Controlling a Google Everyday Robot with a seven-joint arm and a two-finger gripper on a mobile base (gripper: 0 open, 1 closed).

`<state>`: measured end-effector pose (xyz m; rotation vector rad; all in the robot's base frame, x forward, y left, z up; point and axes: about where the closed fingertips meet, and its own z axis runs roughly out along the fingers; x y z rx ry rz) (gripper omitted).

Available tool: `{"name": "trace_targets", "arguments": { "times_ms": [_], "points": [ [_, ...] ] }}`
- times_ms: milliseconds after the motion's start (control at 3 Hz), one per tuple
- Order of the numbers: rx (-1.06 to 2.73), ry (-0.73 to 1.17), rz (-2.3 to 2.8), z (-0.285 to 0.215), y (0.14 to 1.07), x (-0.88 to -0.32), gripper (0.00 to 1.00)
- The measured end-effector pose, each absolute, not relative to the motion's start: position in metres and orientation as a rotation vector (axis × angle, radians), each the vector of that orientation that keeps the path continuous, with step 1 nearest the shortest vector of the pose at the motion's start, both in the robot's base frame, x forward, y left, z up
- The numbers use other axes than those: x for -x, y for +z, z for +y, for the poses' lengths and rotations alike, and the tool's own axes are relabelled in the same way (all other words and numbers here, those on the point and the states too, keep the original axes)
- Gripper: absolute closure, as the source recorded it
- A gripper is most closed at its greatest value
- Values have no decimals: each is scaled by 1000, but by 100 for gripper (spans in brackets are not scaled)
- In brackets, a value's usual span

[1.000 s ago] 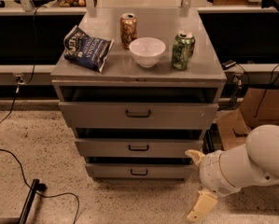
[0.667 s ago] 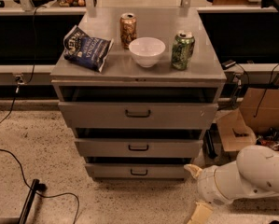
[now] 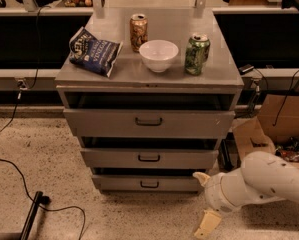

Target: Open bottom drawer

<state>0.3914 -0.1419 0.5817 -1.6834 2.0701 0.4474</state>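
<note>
The gripper (image 3: 198, 204) is low down near the floor, at the right end of the bottom drawer (image 3: 119, 183). Its two pale fingers (image 3: 201, 177) are wide apart, one up and one down, and nothing is between them. The top finger is just beside the right corner of the drawer front, but I cannot tell if it touches. The fat white arm (image 3: 269, 181) goes off to the right. The bottom drawer is the lowest and thinnest one in the grey cabinet (image 3: 69, 74). It has a small dark handle (image 3: 149, 184) in the middle, and the gripper is not on it. Above it is the middle drawer (image 3: 109, 158), and above that the tall top drawer (image 3: 99, 123). On top of the cabinet are a blue chip bag (image 3: 94, 51), a brown can (image 3: 138, 32), a white bowl (image 3: 159, 55) and a green can (image 3: 196, 54). A cardboard box (image 3: 281, 119) stands to the right. A black cable (image 3: 16, 171) lies on the speckled floor at the left.
</note>
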Motion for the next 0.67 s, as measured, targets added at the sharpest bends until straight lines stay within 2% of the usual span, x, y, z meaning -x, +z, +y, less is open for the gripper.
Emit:
{"name": "trace_targets", "arguments": {
  "times_ms": [333, 667],
  "points": [
    [1770, 404, 2042, -139, 528, -420, 0],
    [1770, 404, 2042, -139, 528, -420, 0]
  ]
}}
